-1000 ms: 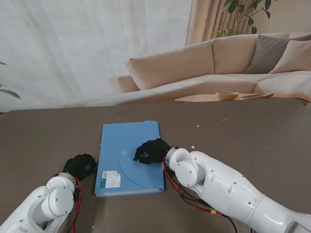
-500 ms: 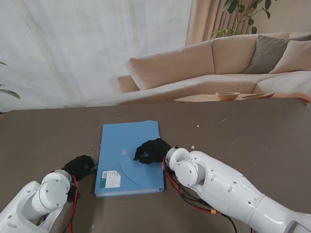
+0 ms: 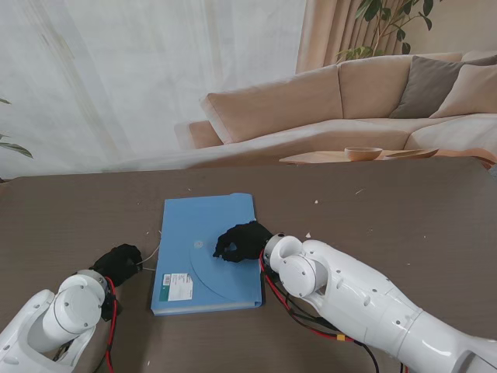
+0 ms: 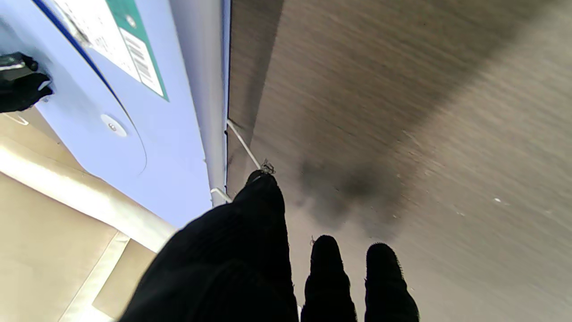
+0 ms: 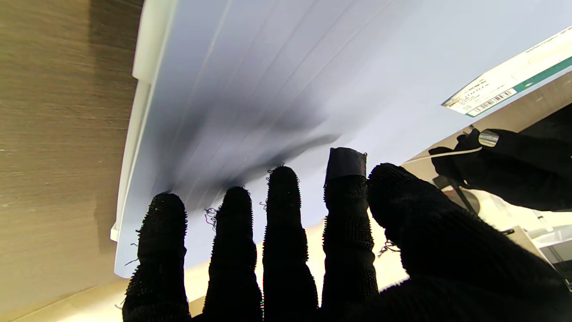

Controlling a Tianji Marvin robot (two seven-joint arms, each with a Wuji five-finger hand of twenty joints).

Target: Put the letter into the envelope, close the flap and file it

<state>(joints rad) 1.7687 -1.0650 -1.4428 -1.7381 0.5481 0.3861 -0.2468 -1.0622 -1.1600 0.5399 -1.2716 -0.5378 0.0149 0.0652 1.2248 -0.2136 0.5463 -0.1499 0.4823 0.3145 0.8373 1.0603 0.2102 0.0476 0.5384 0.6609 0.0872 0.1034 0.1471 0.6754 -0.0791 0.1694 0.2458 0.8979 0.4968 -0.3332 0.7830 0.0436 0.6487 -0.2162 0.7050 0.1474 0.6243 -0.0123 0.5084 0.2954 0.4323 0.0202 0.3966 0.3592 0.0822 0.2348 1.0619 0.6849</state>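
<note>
- My right robot hand (image 3: pixel 237 242), fingers curled, rests its fingertips on the closed blue plastic folder (image 3: pixel 203 221) lying mid-table (image 3: pixel 388 210).
- My left robot hand (image 3: pixel 118 263) pinches a thin white string (image 4: pixel 243 144) beside the folder's left edge.

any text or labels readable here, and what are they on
Nothing can be quoted.
White and green sticker with a barcode on the blue folder, at the corner nearest me on the left: its printed lines and barcode digits are too small and blurred to read in all three views.
No other lettering shows on the table or on either robot hand.
</note>
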